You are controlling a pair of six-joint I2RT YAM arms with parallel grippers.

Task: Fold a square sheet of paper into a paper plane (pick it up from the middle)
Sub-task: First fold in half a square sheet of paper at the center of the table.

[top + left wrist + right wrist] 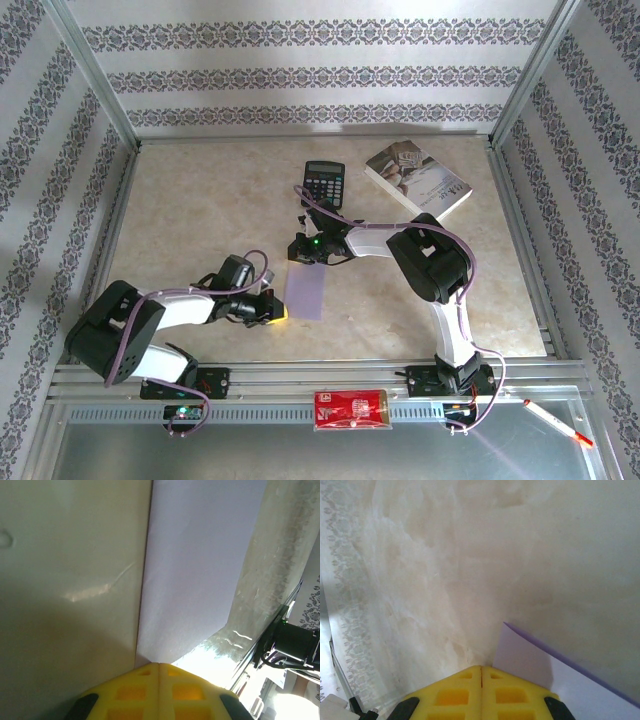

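While both tools are pressed shut, paper (306, 293) lies flat

Midway across the worktop (180, 200), towards its front edge, the paper forms a narrow lilac strip; the left tool (158, 666), fingers pressed together, touches one corner; the right tool (481, 669), likewise pressed together, sits just beside another corner.

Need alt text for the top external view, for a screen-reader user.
A narrow lilac sheet of paper lies near the middle of a beige table, with the left hand at its left edge and the right hand at its far end. Behind them sit a calculator and a book; a red packet lies by the front rail.
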